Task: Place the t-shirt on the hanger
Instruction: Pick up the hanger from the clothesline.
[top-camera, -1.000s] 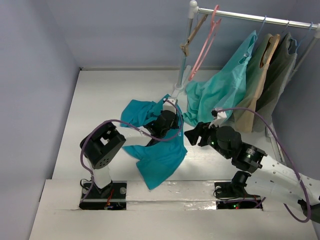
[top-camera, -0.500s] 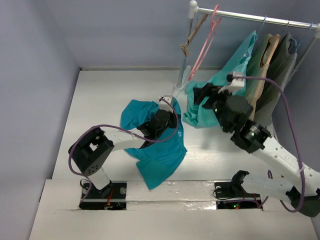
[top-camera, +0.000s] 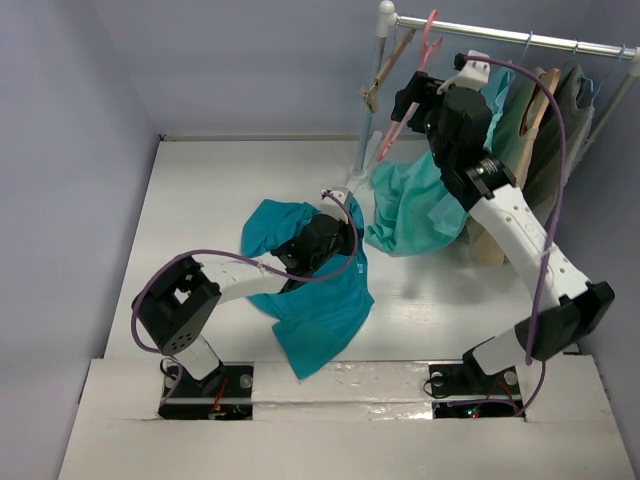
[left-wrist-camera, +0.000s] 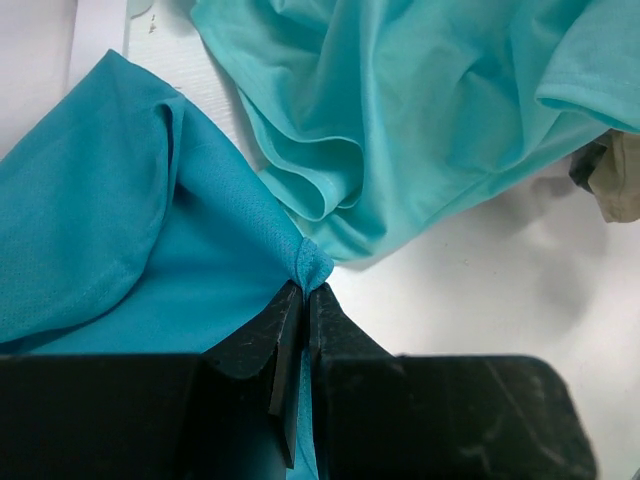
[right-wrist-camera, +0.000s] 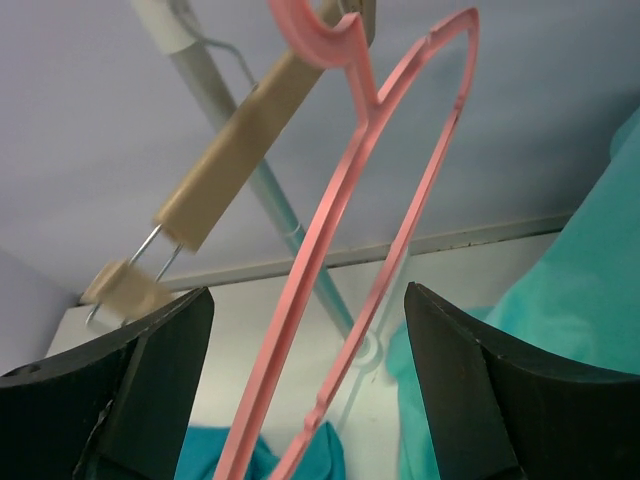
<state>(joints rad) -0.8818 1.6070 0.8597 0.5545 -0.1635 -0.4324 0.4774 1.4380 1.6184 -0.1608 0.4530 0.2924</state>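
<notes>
Teal-blue cloth, the t-shirt, lies crumpled on the white counter in front of the left arm. The left hand is closed tight on a pinched fold at its edge. The left wrist view shows this grip closely: the left hand has its two black fingers pressed together with a small pucker of t-shirt fabric poking out between them. Just beyond hangs the lighter mint-green garment, its lower end down by the counter. Overhead, the right hand is raised high beside the pink hanger, which hangs from the metal rail next to a wooden hanger. Only the right wrist view shows the right hand spread wide and gripping nothing. The hanger passes through the gap between its fingers, with the wooden hanger behind. Half a second ago the right hand was lower, in front of the mint-green garment; it has since risen to the hanger. The left hand's grip on the t-shirt has not changed.
</notes>
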